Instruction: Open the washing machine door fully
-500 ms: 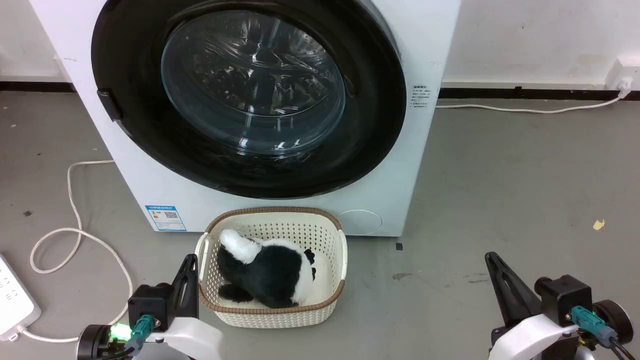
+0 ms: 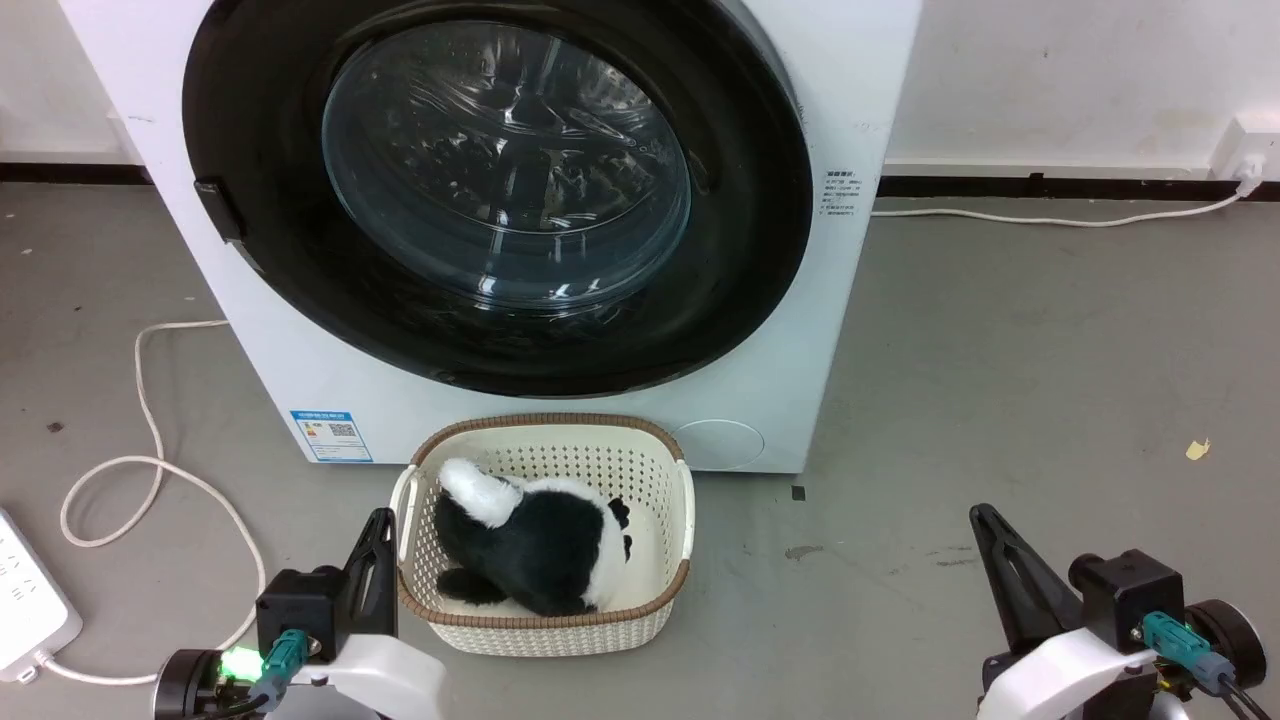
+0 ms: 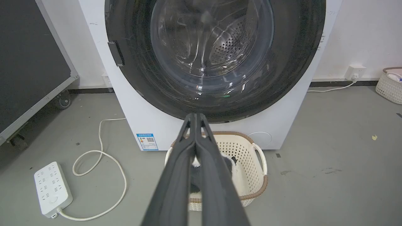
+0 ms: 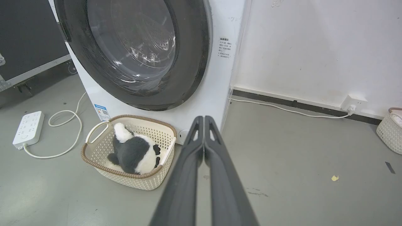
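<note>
Behind the cream basket (image 2: 545, 420) on the floor (image 2: 1000, 350), washing machine door (image 2: 500, 190) closed flush against the white washing machine (image 2: 850, 100), left pincer (image 3: 195, 117) and right pincer (image 4: 204, 118) both pressed together, empty

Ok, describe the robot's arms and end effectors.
The left end effector and right end effector each have two long, tapering dark fingers on a black boxy mount, with a teal cable connector and a glossy white forearm shell. A green light glows by the left connector.

Bare test-lab room: washing machine (image 2: 300, 365) on grey floor (image 2: 1000, 380), loose power strip (image 3: 52, 188)
</note>
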